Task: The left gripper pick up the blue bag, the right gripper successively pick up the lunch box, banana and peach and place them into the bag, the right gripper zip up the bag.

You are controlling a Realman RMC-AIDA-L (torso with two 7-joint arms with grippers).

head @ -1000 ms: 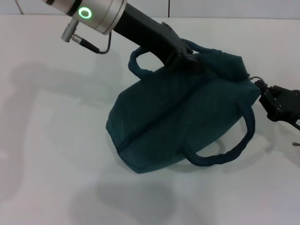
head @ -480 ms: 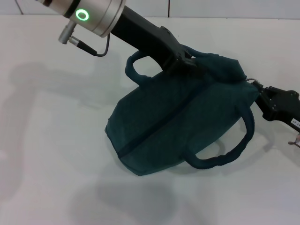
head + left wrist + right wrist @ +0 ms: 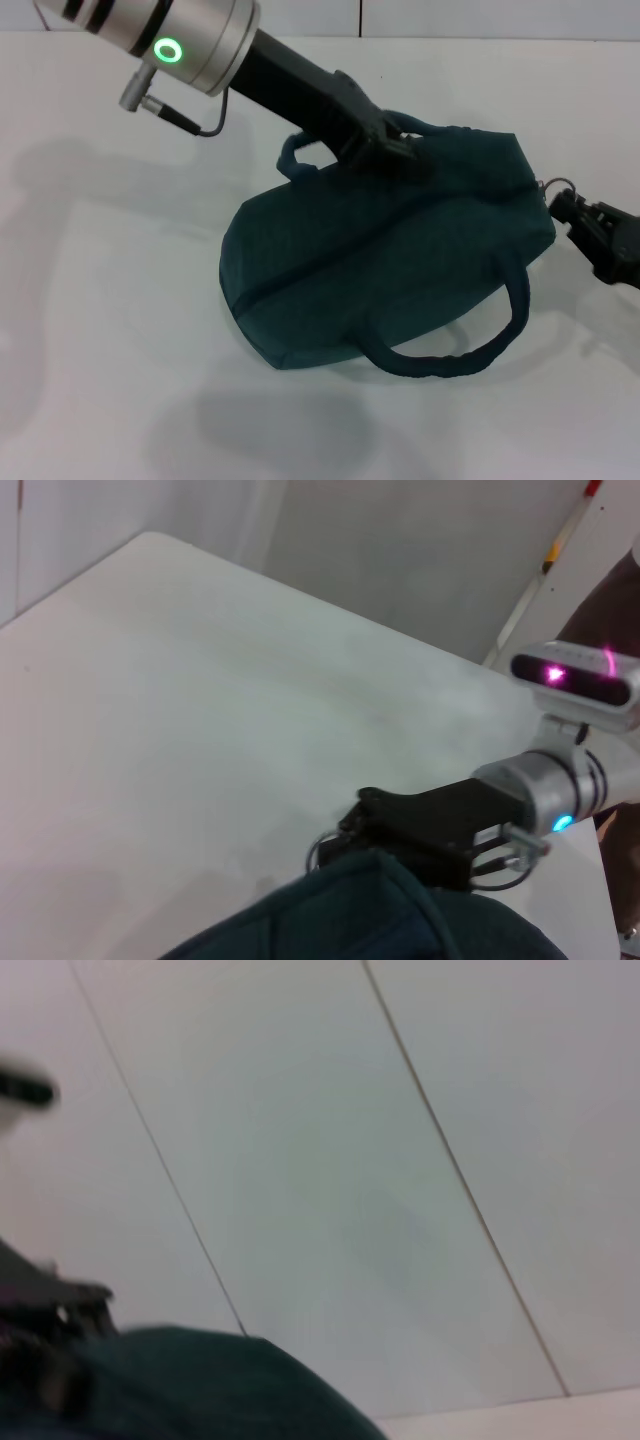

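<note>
The broad white table (image 3: 110, 330) spreads bare to the left of and in front of the load, with open surface out to its far edge by the wall. On it, right of centre, slumps the dark teal-blue fabric lunch bag (image 3: 390, 270), closed along its top, one loop handle curling onto the table at the near side and the other standing at the far side. The left gripper (image 3: 400, 150), a black claw on a black arm behind a silver cylinder with a green ring light, is clenched on the bag's upper far edge. The right gripper (image 3: 572, 212), an all-black slim-fingered claw, sits at the bag's right end by the small metal zipper ring (image 3: 558, 186); whether it grips anything cannot be told.
</note>
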